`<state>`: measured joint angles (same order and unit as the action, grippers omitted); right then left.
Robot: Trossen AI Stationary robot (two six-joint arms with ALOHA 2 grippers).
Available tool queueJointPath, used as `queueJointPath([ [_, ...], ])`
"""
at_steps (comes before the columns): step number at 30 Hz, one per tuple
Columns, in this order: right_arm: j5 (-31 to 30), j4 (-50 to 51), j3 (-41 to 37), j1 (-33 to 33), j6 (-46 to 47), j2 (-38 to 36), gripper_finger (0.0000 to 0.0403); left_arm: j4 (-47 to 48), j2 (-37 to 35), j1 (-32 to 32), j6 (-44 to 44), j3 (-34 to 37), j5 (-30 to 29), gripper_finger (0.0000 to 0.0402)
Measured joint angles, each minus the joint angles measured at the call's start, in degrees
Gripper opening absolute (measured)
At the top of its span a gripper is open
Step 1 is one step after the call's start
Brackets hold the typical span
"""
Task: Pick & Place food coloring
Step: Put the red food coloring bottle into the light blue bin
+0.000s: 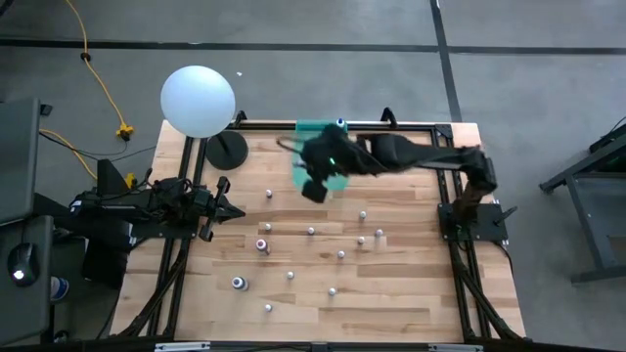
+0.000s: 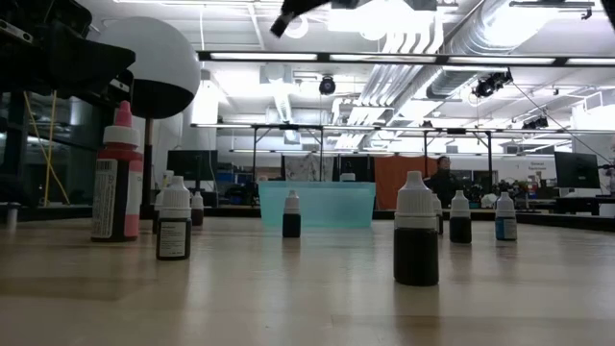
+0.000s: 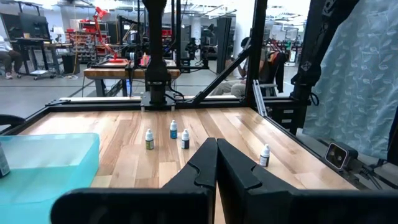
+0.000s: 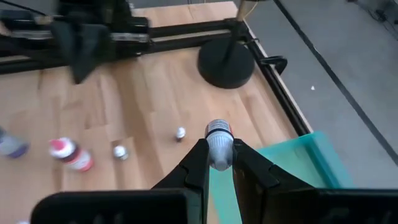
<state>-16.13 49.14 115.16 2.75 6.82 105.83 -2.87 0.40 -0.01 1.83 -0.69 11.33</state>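
Note:
The food coloring bottles stand scattered on the wooden table: small white-capped ones (image 1: 311, 231), a pink-red one (image 1: 262, 244) and a blue one (image 1: 238, 284). From table height they show upright on their bases, the pink-red bottle (image 2: 117, 178) largest. My right gripper (image 1: 315, 186) hangs over the left edge of the teal bin (image 1: 323, 156), shut on one small bottle (image 4: 219, 148). At the table's left side my left gripper (image 1: 230, 210) waits, shut and empty (image 3: 216, 152). My right gripper pinches the small bottle between its two fingers (image 4: 198, 163) on the whitish part (image 4: 219, 155). It comes from the right, slanting down. The bottle's labelled end (image 4: 218, 129) sticks out past the fingertips. The bottle is lifted clear, above the wood beside the bin's corner (image 4: 292, 168).
A lamp with a large white ball (image 1: 199, 100) and a black round base (image 1: 226, 150) stands at the far left corner. A black frame (image 1: 430, 125) runs around the table. More bottles (image 3: 173, 129) stand between the arms. People sit in the room beyond.

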Motion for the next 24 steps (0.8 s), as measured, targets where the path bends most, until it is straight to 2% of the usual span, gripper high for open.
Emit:
queueJointPath([
  [5,6.3,0.1,1.2,7.2,-0.9,4.1,0.0042,0.0,0.0,0.0,0.0,0.0,0.0,0.0001],
  [13,9.6,7.3,0.3,16.4,-0.9,9.5,0.0043,0.0,0.0,0.0,0.0,0.0,0.0,0.0001],
  [24,15.1,12.9,0.3,22.4,0.1,17.3,0.0043,0.0,0.0,0.0,0.0,0.0,0.0,0.0001],
])
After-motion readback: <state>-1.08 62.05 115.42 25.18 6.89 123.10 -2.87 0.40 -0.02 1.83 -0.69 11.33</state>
